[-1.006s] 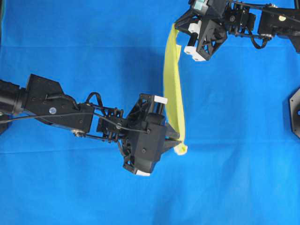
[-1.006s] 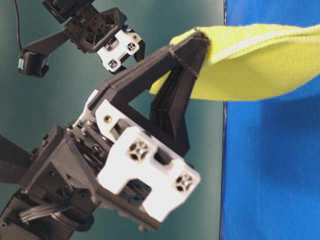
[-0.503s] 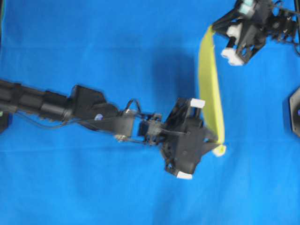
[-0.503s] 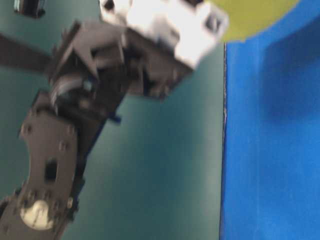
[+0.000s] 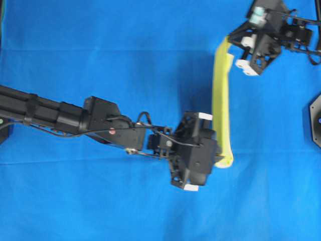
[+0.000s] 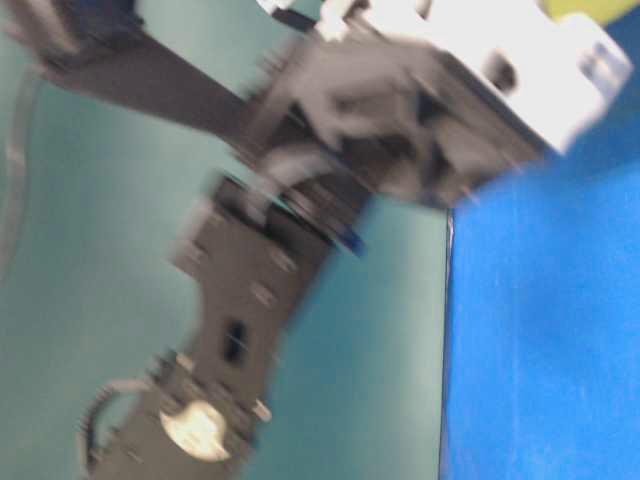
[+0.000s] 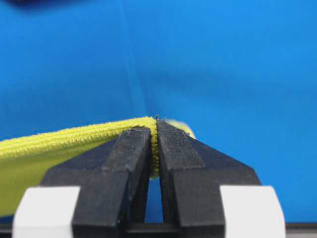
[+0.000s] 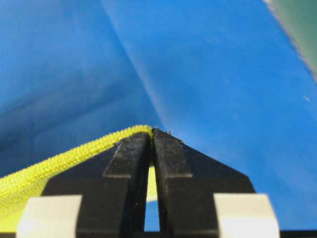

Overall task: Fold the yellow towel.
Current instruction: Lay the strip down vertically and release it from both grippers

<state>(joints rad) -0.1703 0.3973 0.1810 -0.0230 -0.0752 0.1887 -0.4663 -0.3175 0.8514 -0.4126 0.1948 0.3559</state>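
Observation:
The yellow towel (image 5: 220,108) hangs in the air as a narrow strip over the blue cloth, stretched between my two grippers. My left gripper (image 5: 220,159) is shut on its lower corner; in the left wrist view the hem (image 7: 154,144) is pinched between the black fingertips, with the towel (image 7: 54,141) trailing off left. My right gripper (image 5: 231,41) is shut on the upper corner; the right wrist view shows the yellow edge (image 8: 74,156) clamped at the tips of that gripper (image 8: 152,135). In the blurred table-level view only a sliver of the towel (image 6: 590,8) shows at the top.
A blue cloth (image 5: 100,50) covers the whole table. A black fixture (image 5: 315,119) sits at the right edge. The left arm (image 5: 60,116) reaches in from the left. In the table-level view a blurred arm (image 6: 300,200) fills the frame before a teal wall.
Both grippers have carried the towel to the right, still stretched between them. The left arm has reached further across the table. Both grips stayed shut.

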